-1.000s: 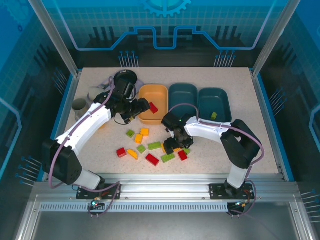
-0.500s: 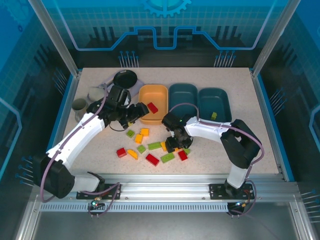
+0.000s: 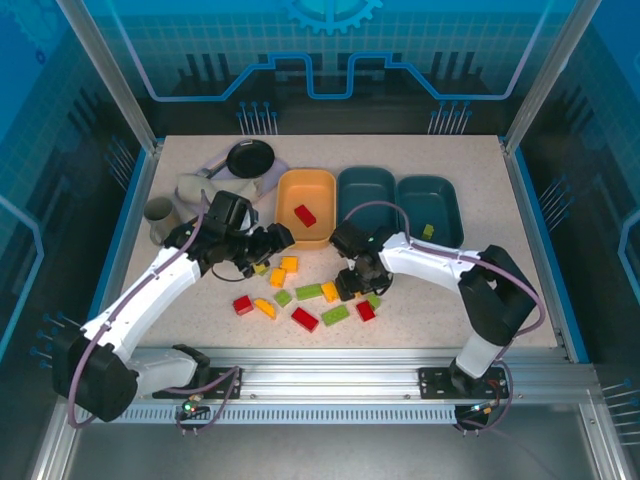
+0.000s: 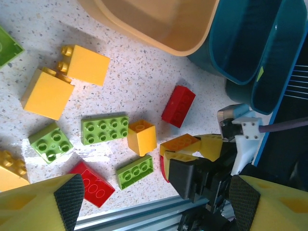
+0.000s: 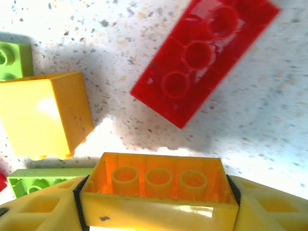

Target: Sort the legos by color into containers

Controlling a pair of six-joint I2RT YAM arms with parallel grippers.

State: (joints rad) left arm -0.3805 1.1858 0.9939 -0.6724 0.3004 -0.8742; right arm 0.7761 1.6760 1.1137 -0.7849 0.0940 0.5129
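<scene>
Pulled back from over the orange tray [image 3: 284, 205], the left gripper [image 3: 275, 240] now hangs just off the tray's near left corner. Its fingers [image 4: 70, 195] are spread wide with nothing between them. The right gripper [image 3: 352, 288] has closed in the last second and pinches an orange brick [image 5: 159, 185] by its two short ends, hollow side toward the wrist camera.

Ahead of that held brick, apart from it, lies a long red brick [image 5: 207, 62]. A yellow brick [image 5: 43, 115] sits off to one side, and a green brick [image 5: 38, 185] lies close against a finger. More loose bricks crowd the desk [image 3: 460, 290] between and below the two grippers.

Straight beyond the right gripper sits the middle teal tray [image 3: 365, 195]. The outer teal tray [image 3: 430, 200] touches it on the right and has a small green piece [image 3: 427, 231] at its near end. A lone red brick [image 3: 305, 215] lies in the orange tray, just beyond the left gripper.

Right of the right gripper the desk is bare up to its blue edge. A grey cup [image 3: 158, 212] stands to the left of the left gripper, near the desk's left edge.
</scene>
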